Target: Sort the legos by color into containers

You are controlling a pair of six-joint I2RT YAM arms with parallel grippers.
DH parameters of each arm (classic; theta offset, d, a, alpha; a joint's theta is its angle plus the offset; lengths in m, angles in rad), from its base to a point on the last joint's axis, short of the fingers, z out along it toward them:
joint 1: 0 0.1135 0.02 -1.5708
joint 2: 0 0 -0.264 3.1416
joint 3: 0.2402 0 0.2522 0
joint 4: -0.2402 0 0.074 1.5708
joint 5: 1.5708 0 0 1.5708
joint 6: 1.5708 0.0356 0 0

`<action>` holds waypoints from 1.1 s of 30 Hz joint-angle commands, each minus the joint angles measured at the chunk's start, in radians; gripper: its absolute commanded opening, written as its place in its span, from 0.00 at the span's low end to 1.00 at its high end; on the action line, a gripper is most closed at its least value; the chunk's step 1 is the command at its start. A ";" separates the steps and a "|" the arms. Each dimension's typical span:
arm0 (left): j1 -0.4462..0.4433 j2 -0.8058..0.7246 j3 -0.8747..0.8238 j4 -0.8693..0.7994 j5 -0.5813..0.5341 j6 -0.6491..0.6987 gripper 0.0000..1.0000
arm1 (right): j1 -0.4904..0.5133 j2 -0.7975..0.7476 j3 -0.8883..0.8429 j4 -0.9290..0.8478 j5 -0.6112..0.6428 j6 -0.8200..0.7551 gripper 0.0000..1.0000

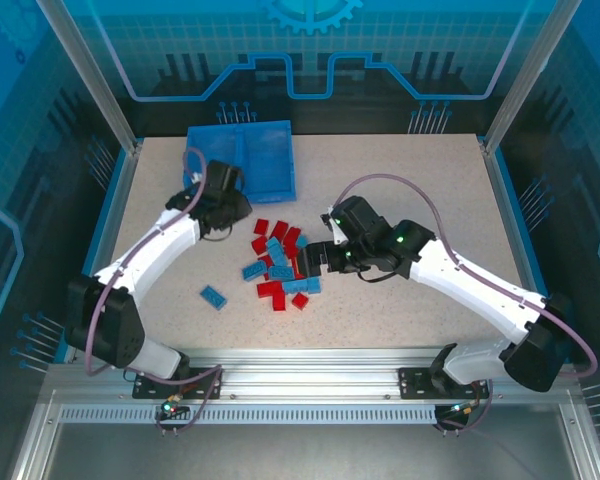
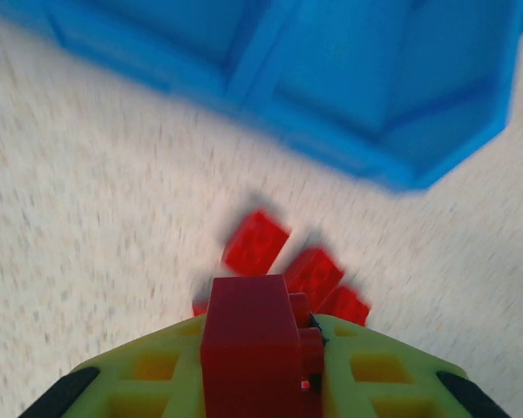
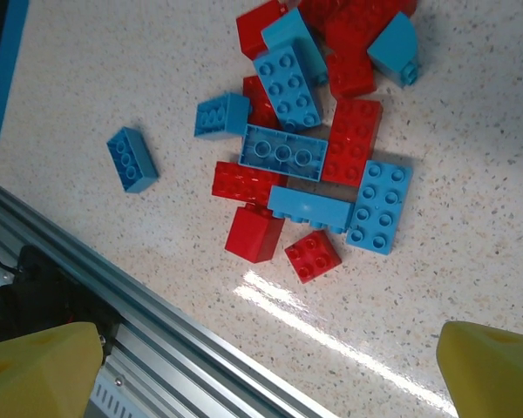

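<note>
The left jaws are gripping a red brick across its studs and underside. In the left wrist view the blue bin is lying just ahead of it, with the middle wall at about 12 o'clock. The right jaws are standing wide open and holding nothing, hovering at the 3 o'clock edge of the pile of legos. That pile is sitting mid-bench, with the bin at 11 o'clock from it. One light blue brick is lying apart at 8 o'clock.

These bricks are looking light, stiff and glossy, so they are likely slipping if pinched on a corner or over the studs. Squeezing the two smooth long walls squarely is probably holding best. Inside the pile the pieces are touching and some are tilting, leaving little room for the jaws. The lone blue brick is offering free sides all round, as is the small red brick at the pile's rim. Nothing here is seeming fragile, so releasing from just above a compartment should be doing no harm.
</note>
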 commanded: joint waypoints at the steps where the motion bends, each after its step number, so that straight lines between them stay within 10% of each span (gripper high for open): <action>1: 0.104 0.086 0.114 -0.046 -0.079 0.070 0.22 | 0.017 -0.029 0.003 0.007 0.026 0.017 1.00; 14: 0.284 0.736 0.799 -0.207 0.072 0.081 0.23 | 0.031 -0.132 -0.054 -0.022 0.070 0.074 1.00; 20: 0.286 0.836 0.929 -0.225 0.084 0.110 0.43 | 0.035 -0.192 -0.080 -0.033 0.099 0.105 1.00; 27: 0.287 0.789 0.944 -0.253 0.127 0.114 0.49 | 0.035 -0.229 -0.103 -0.022 0.129 0.124 1.00; 33: 0.278 0.399 0.595 -0.119 0.185 0.070 0.48 | 0.082 -0.174 -0.072 -0.012 0.194 0.080 1.00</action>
